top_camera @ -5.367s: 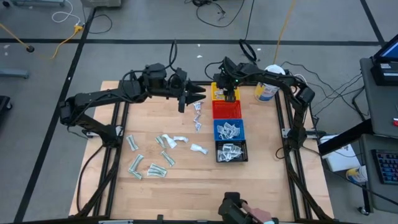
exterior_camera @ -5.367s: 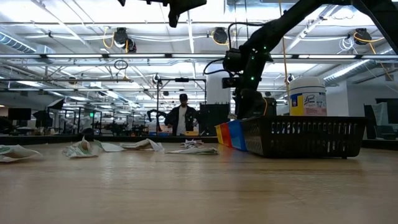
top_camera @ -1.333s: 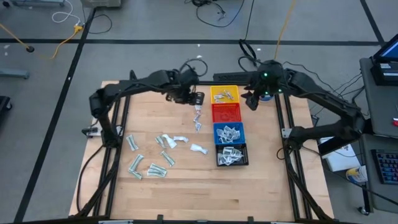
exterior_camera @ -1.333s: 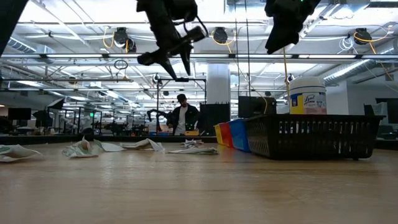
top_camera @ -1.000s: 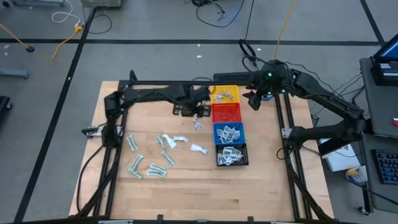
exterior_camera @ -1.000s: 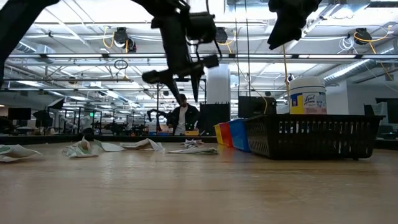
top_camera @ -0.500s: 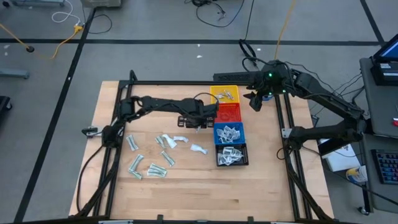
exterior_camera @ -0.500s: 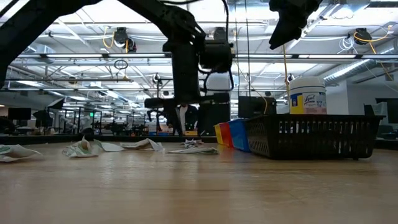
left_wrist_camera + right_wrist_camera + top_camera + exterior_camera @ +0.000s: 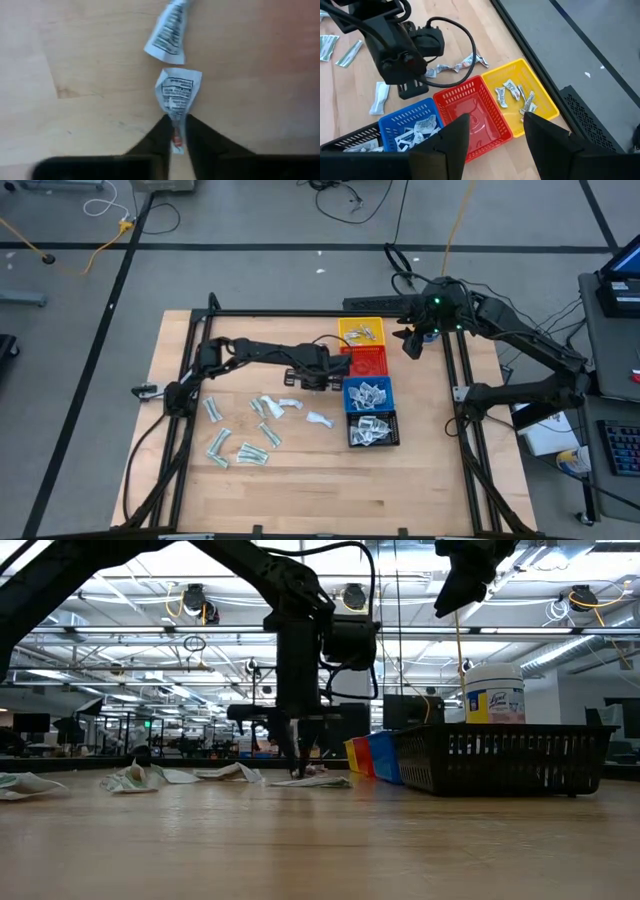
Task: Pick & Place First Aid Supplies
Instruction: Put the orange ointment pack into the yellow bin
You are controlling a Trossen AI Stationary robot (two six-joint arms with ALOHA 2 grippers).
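My left gripper (image 9: pixel 318 382) points down at the table beside the red bin (image 9: pixel 363 361), shut on a crumpled white packet with black print (image 9: pixel 178 92). A second such packet (image 9: pixel 169 35) lies flat just beyond it. More pale green and white packets (image 9: pixel 262 408) lie loose on the boards toward the table's left and near side. My right gripper (image 9: pixel 495 135) hangs open and empty high above the table's far right, beside the yellow bin (image 9: pixel 361 331). My left gripper pinches the packet's narrow twisted end (image 9: pixel 176 134) between its two fingertips (image 9: pixel 163 131). It comes from above, pointing down. The rest of the packet lies on the wooden table.
Yellow, red, blue (image 9: pixel 369 392) and black (image 9: pixel 372 427) bins stand in a row from far to near, all but the red one holding packets. A white jar with a yellow label (image 9: pixel 493 694) stands behind them at the table's far right. A person stands in the room beyond.
My left gripper has dropped from high up almost straight down beside the red bin and turned to point down. It has come down onto the packets beside that bin. The right arm has risen and moved aside.
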